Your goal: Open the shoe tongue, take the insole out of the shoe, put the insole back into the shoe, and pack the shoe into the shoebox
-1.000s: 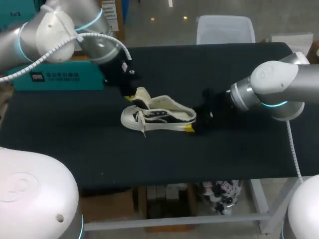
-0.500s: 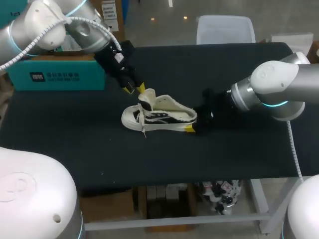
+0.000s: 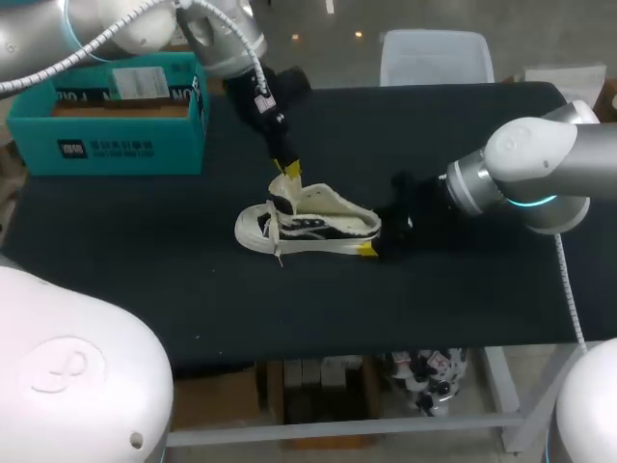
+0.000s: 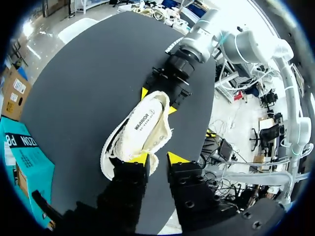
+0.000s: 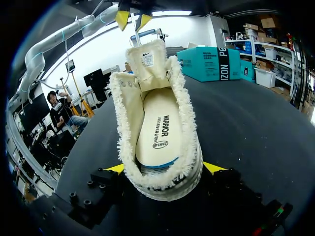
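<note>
The left arm (image 3: pixel 227 39) reaches in from the far left corner, wrist angled down. Its left gripper (image 4: pixel 157 158) is closing on the tongue (image 5: pixel 146 59) from above. The right arm (image 3: pixel 525 164) lies low and level, and its right gripper (image 5: pixel 165 168) is spread wide, clamping the shoe (image 3: pixel 318 227) at its heel.

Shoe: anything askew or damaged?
Nothing stands out. The shoe sits upright, heel clamped by the right gripper; the left gripper is closing on the tongue, lifted clear of the opening. The insole lies flat inside. Only the laces trail loose over the side.
</note>
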`<state>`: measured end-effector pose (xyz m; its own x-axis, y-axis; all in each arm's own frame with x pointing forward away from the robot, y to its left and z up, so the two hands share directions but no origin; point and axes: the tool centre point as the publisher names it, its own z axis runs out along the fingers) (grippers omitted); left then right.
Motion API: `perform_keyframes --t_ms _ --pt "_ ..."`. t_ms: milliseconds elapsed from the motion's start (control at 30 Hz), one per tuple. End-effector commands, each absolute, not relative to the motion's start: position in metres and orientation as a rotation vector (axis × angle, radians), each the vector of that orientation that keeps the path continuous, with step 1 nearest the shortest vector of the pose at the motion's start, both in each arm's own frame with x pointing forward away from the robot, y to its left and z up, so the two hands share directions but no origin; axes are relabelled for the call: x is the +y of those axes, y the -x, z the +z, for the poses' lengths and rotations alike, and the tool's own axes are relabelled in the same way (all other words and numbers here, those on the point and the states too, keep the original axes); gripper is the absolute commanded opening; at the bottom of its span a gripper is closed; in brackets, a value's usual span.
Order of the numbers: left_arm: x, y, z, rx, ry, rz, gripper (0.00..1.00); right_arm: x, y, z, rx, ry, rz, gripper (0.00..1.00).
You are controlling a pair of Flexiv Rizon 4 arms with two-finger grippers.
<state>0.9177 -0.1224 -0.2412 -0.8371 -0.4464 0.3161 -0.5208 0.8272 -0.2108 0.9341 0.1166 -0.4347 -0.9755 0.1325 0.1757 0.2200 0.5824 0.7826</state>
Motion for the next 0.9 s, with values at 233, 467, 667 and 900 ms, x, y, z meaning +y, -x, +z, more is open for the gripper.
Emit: perform_keyframes --t_ms 233,467,667,900 --pt "-0.126 -0.922 -0.240 -2.956 -0.124 -0.082 0.00 0.114 -0.933 -0.449 -2.701 0.300 -1.361 0.00" --pt "-0.136 -0.931 -0.250 -2.952 -0.109 -0.144 0.00 0.114 -0.933 -0.449 -2.701 0.300 -1.361 0.00" --pt "-0.144 -0.944 -0.269 -2.929 -0.123 -0.130 0.00 0.114 -0.933 -0.449 -2.701 0.300 -1.361 0.00" --pt "-0.141 -0.950 -0.293 -2.969 0.047 -0.015 0.00 0.114 -0.933 -0.449 -2.701 0.300 -1.361 0.00"
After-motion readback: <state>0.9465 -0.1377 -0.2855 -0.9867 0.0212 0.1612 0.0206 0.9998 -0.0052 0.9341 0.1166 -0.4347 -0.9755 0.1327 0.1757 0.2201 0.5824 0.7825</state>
